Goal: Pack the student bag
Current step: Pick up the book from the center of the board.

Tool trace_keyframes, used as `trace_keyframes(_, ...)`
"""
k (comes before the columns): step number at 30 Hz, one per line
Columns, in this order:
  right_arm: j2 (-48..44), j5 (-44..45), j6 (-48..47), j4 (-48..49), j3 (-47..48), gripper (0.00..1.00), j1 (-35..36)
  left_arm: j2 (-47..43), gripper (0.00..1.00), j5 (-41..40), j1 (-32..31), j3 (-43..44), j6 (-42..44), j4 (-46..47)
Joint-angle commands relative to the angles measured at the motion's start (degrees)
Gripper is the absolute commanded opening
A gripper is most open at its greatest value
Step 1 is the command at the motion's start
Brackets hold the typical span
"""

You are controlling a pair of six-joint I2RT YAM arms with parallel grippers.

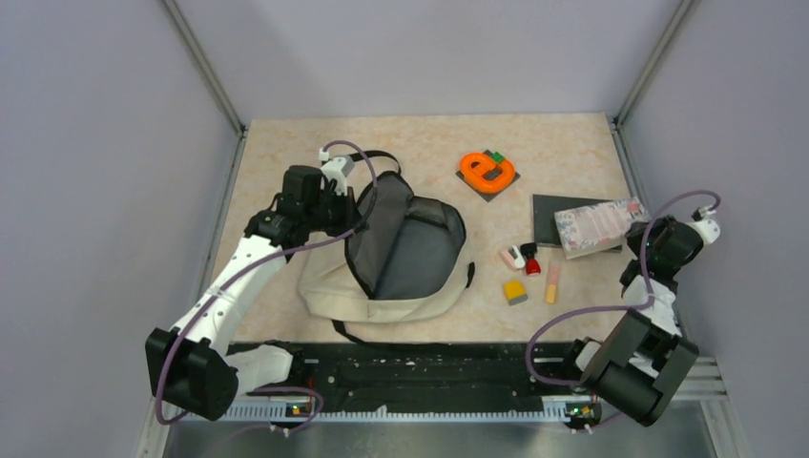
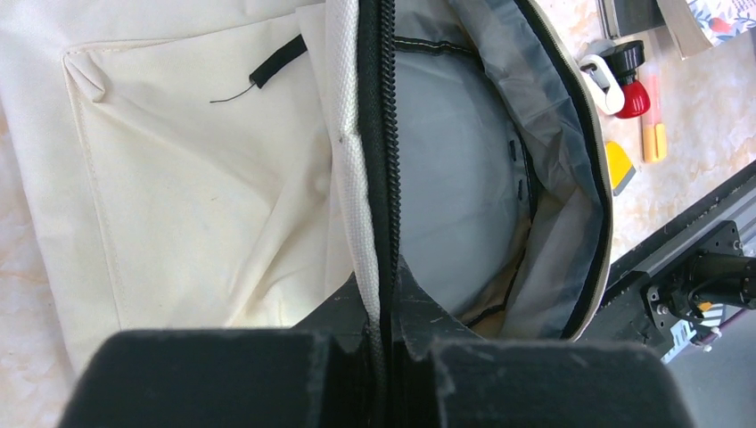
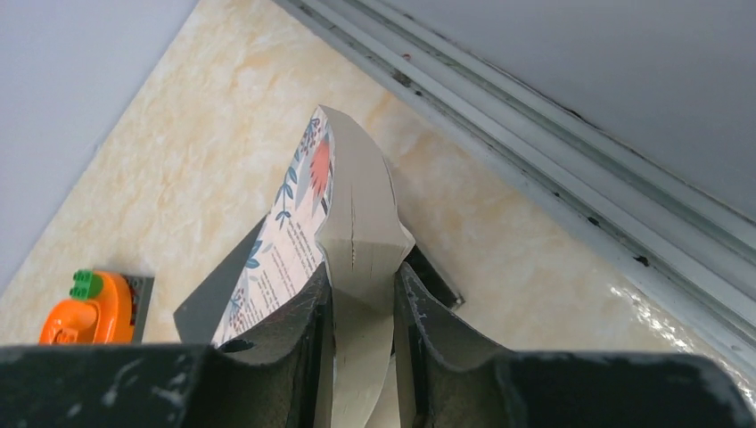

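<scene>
Open bag (image 1: 410,253) lies left of centre on tabletop (image 1: 572,143), grey lining showing; left fingers (image 2: 343,321) pinched shut on its zipper edge (image 2: 379,134); right fingers (image 3: 299,334) clamp floral book (image 3: 357,214) at far right.

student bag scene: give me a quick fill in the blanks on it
1. The student bag lies open, showing its ____ lining.
2. The left end effector pinches the bag's black ____.
3. The right end effector is shut on a book with a ____ cover.
Missing words: grey; zipper; floral.
</scene>
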Motion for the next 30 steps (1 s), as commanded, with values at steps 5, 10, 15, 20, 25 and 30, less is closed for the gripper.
trace_keyframes(5, -12.18, -3.50, -8.22, -11.32, 11.74, 0.00, 7.51, -3.17, 0.00, 2.59, 0.42, 0.08, -0.91, 5.73)
trace_keyframes(10, -16.68, -10.86, -5.29, -14.09, 17.91, 0.00, 10.03, -4.69, 0.00, 3.55, 0.51, -0.75, -1.01, 7.12)
trace_keyframes(15, -17.46, -17.22, -3.85, -17.24, 24.24, 0.00, 16.77, -4.97, 0.00, 3.91, 0.51, -0.63, -1.10, 6.95)
trace_keyframes(20, -17.46, -16.39, -0.46, -17.67, 26.59, 0.00, 27.61, -5.45, 0.00, 4.51, 0.59, -0.79, -0.51, 6.95)
trace_keyframes(25, -16.90, -9.67, 5.27, -13.50, 25.25, 0.00, 40.82, -5.24, 0.00, 5.83, 0.59, -0.71, -0.48, 7.03)
trace_keyframes(30, -12.30, 0.25, 7.61, -8.30, 23.34, 0.00, 55.19, -5.49, 0.00, 6.17, 0.64, -0.87, -0.64, 7.34)
